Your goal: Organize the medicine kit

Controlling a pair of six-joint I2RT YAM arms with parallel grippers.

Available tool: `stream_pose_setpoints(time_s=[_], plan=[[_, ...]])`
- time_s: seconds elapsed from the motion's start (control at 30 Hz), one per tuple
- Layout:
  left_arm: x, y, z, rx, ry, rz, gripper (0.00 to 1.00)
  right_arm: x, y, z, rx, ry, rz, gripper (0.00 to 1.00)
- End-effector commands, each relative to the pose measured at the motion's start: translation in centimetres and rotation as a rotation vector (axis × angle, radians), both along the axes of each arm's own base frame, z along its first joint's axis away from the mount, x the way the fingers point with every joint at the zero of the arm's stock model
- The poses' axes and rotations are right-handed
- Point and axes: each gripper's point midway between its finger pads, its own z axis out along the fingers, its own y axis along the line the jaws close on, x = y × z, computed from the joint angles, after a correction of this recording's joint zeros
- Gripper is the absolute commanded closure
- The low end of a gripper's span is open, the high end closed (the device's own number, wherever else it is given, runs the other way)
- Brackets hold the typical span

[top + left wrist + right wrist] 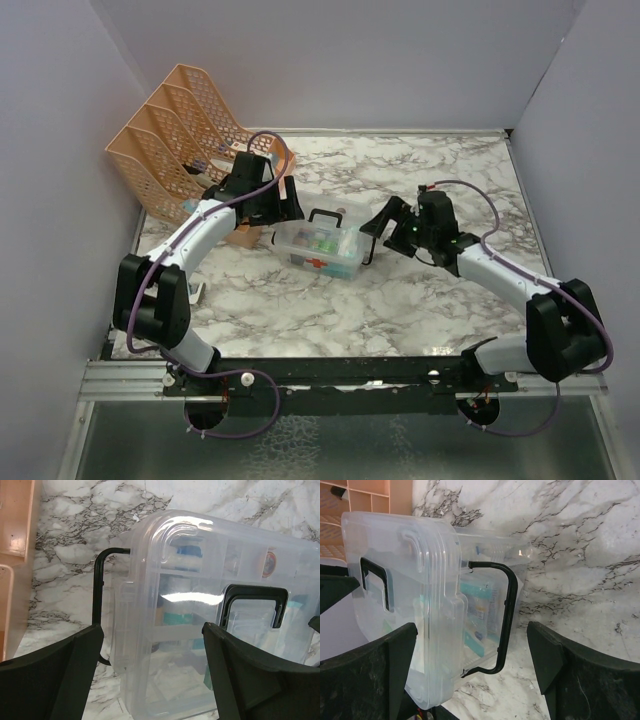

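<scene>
1. Marble-patterned table (pixel 440 170) fills the scene, closed in by plain pale walls, with one peach file rack (pixel 180 130) standing at the far left.
2. One medicine kit (pixel 320 250), a clear plastic box, sits at the middle of the table, between the two arms. Its long axis runs left to right, and the right end is angled slightly nearer.
3. One black lid handle (pixel 255 596) lies along that axis. There are two black wire clasps, one on the left end (pixel 98 595) and one on the right end (pixel 505 615).
4. At the kit's left end, the left gripper (pixel 152 630) has its fingers spread wide and is gripping nothing.
5. At the kit's right end, the right gripper (pixel 472 627) is likewise spread, with nothing between its fingers.
6. Contents show through the plastic only as blurred teal, blue and red shapes, and they cannot be counted. Both wrist views cut off the rack.
</scene>
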Motion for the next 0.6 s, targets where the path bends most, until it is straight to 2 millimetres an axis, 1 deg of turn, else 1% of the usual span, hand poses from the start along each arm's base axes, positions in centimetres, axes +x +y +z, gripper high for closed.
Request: stream_pose_setpoints(time_s=[0.0,0.1,0.17,0.23,0.3,0.37,0.43,0.47,0.57], plan=[[-0.1,1.3,-2.5,0.079,0.061,0.039,0.17,-0.1,0.2,-1.4,0.011,0.084,-0.025,0.09],[-0.2,1.3,-3.0,0.082,0.074,0.037,0.18,-0.7,0.0,-2.7,0.018,0.126,-0.044,0.08],[-0.3,1.3,-3.3,0.08,0.083,0.033,0.19,-1.3,0.0,-3.5,0.031,0.151,-0.046,0.05],[-0.5,1.2,-3.6,0.078,0.093,0.028,0.2,-1.8,0.2,-4.1,0.061,0.161,-0.042,0.0],[-0.7,1.2,-3.8,0.079,0.099,0.023,0.2,-2.4,0.5,-4.5,0.101,0.165,-0.036,0.0],[-0.9,1.1,-4.0,0.076,0.106,0.019,0.2,-2.8,1.0,-4.5,0.145,0.158,-0.022,0.0],[-0.9,1.1,-4.0,0.075,0.109,0.018,0.2,-2.9,1.6,-4.1,0.196,0.142,0.0,0.0],[-1.0,1.0,-4.0,0.073,0.109,0.016,0.2,-2.7,2.0,-3.5,0.23,0.117,0.015,0.0],[-1.0,0.9,-4.0,0.068,0.111,0.011,0.2,-2.6,2.7,-3.2,0.28,0.102,0.039,0.0]])
